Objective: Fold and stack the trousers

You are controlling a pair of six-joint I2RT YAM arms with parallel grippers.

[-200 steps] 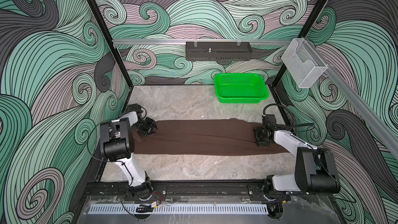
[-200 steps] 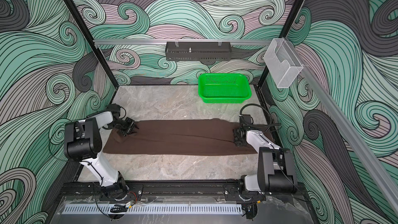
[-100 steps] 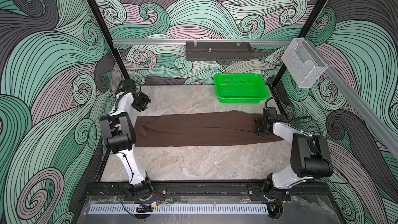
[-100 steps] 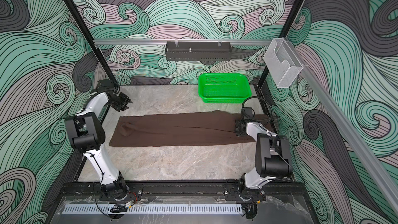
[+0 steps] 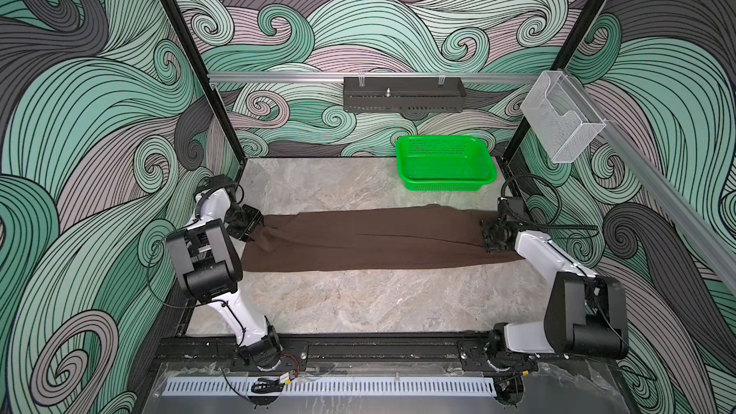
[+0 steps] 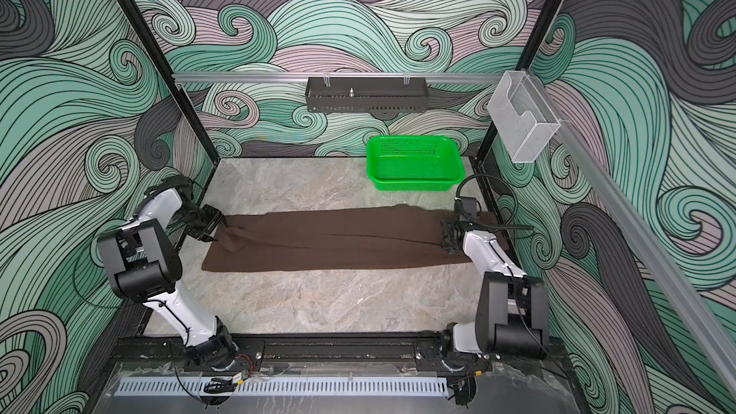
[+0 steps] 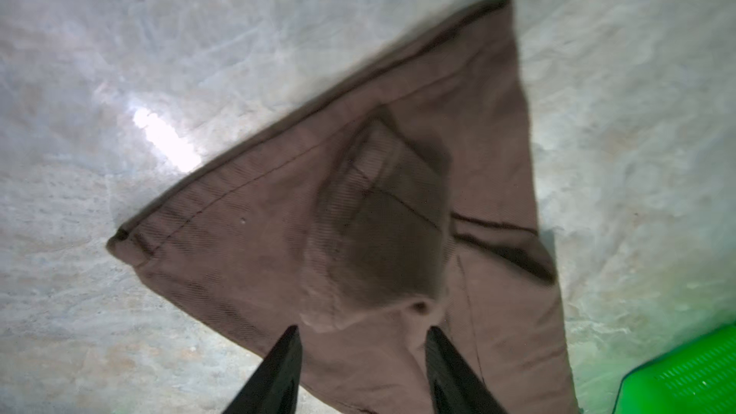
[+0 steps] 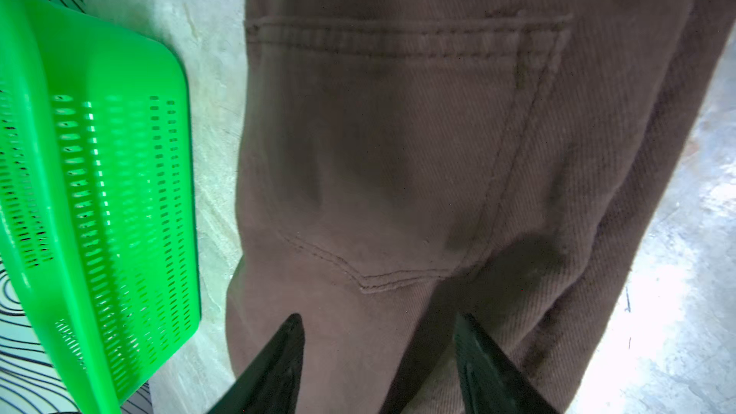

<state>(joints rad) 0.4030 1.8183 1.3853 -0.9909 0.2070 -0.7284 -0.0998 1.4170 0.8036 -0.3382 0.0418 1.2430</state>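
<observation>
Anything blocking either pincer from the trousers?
Nothing visible. The left pincer hangs open over the hem end of the trousers, the right pincer open over the back-pocket end, bare cloth beneath both. The green basket sits beyond the far edge, clear of both.

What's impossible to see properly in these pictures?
- Trousers: waist end partly hidden under the right gripper, in both top views.
- Hem: blurred, left wrist view.
- One hem corner: behind the left arm, in a top view.
- Basket: cut off by the edge, both wrist views.
</observation>
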